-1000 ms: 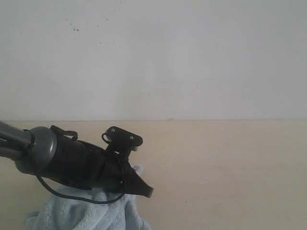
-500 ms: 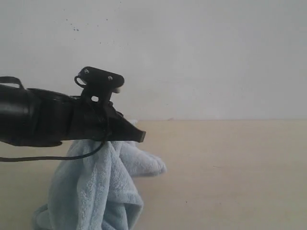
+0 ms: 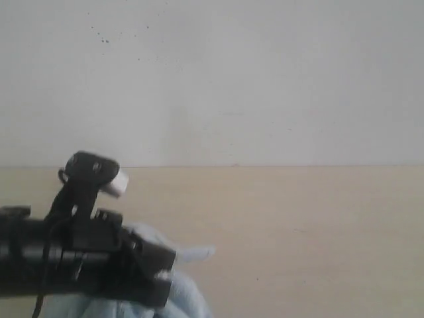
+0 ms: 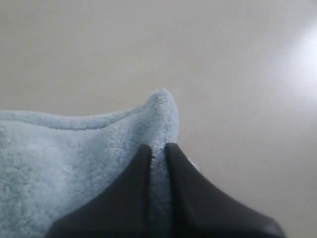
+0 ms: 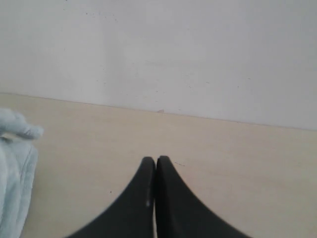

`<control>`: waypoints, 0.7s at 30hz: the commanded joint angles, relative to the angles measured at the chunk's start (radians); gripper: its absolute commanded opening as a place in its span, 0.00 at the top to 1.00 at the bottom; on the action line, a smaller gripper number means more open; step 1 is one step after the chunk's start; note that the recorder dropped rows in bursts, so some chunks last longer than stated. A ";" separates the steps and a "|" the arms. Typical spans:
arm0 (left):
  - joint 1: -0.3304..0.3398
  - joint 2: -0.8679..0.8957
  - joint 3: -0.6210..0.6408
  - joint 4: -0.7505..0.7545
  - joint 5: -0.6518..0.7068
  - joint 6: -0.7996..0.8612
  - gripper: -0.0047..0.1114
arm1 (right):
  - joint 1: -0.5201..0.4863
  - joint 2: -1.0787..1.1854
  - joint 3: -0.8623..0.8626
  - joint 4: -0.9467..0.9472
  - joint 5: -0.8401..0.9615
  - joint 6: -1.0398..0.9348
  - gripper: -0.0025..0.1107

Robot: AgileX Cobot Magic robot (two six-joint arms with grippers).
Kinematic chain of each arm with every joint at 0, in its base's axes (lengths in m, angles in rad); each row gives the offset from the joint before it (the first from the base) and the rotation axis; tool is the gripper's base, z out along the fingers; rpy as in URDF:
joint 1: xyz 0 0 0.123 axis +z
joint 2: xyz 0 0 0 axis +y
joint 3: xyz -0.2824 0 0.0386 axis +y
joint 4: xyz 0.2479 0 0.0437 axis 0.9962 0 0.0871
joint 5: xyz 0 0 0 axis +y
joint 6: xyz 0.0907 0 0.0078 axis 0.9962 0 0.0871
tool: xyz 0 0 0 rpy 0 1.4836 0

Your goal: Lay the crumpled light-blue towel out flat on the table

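Observation:
The light-blue towel (image 3: 189, 298) hangs bunched at the lower left of the exterior view, mostly hidden behind my left arm, with one corner (image 3: 199, 253) poking out to the right. In the left wrist view the towel (image 4: 74, 163) fills one side, and my left gripper (image 4: 157, 148) is shut on a fold of it near a corner. My right gripper (image 5: 155, 161) is shut with nothing in it, above the bare table (image 5: 223, 163); a bit of the towel (image 5: 15, 158) shows at that view's edge. The right gripper is out of the exterior view.
The beige table (image 3: 318, 238) stretches to the right of the towel and ends at a white wall (image 3: 265, 79) behind. My left arm's black body (image 3: 66, 258) and its wrist camera mount (image 3: 93, 172) cover the lower left of the exterior view.
My left arm has dropped from its raised position and moved left, carrying the towel down with it. The towel hung in a tall drape half a second ago and now hangs lower from my left gripper.

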 commanded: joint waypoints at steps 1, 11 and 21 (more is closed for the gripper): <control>-0.003 -0.009 0.142 -0.001 0.036 -0.038 0.92 | 0.001 -0.005 0.000 -0.002 -0.004 -0.001 0.98; -0.003 -0.013 0.199 -0.001 0.229 -0.040 0.91 | 0.001 -0.005 0.000 -0.002 -0.004 -0.001 0.98; -0.001 -0.083 0.199 -0.001 -0.025 -0.036 0.45 | 0.001 -0.005 0.000 -0.002 -0.004 -0.001 0.98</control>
